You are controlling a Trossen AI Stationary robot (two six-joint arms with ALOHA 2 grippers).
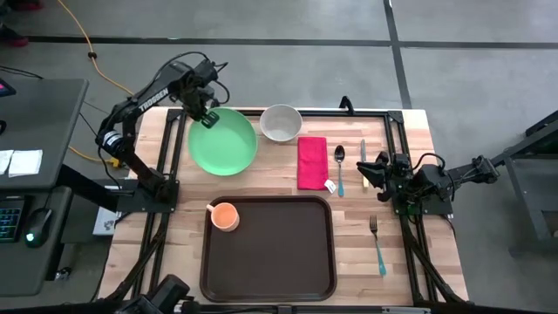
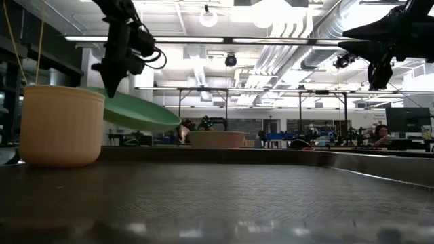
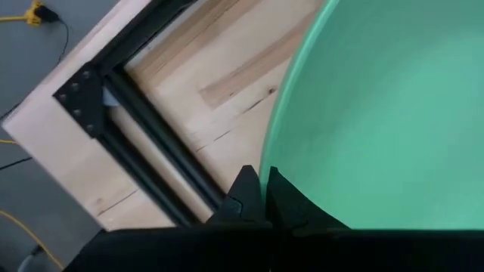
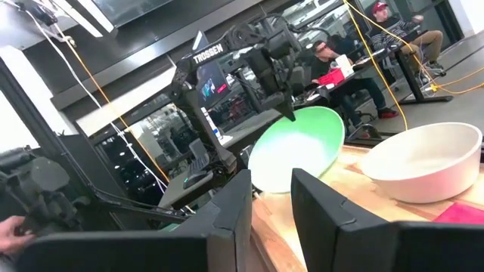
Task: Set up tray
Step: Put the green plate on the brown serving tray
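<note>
Currently lifting the green plate (image 1: 223,144): left gripper (image 1: 207,119) clamped tight on its far rim, plate tilted and raised off the bench (image 1: 261,179), seen in the low view hanging in the air behind the orange cup (image 2: 60,125). Judged as the carry step of the set-up, with the plate bound for the tray (image 1: 268,249).

Tray lying at the near middle of the bench, dark brown, bare except for the orange cup standing in its far-left corner. Well apart from the plate for now; plate up beyond the tray's far-left corner, just beside the white bowl (image 1: 281,123).

Next move, by judgement: swing the plate toward the near side over the tray, keep clear of the cup, level it out, lower onto the open floor of the tray, then release. Risk of clipping the cup or the tray rim if brought down tilted.

Right gripper (image 1: 364,171) waiting at the right side of the bench near the spoon (image 1: 339,165) and knife (image 1: 363,150), jaws partly apart, nothing between them. Pink napkin (image 1: 312,162) beside the spoon; fork (image 1: 377,245) lying right of the tray, untouched.

Readable writing: "TROSSEN" in white along the left arm, legible in the high and right wrist views. No other legible labels.
</note>
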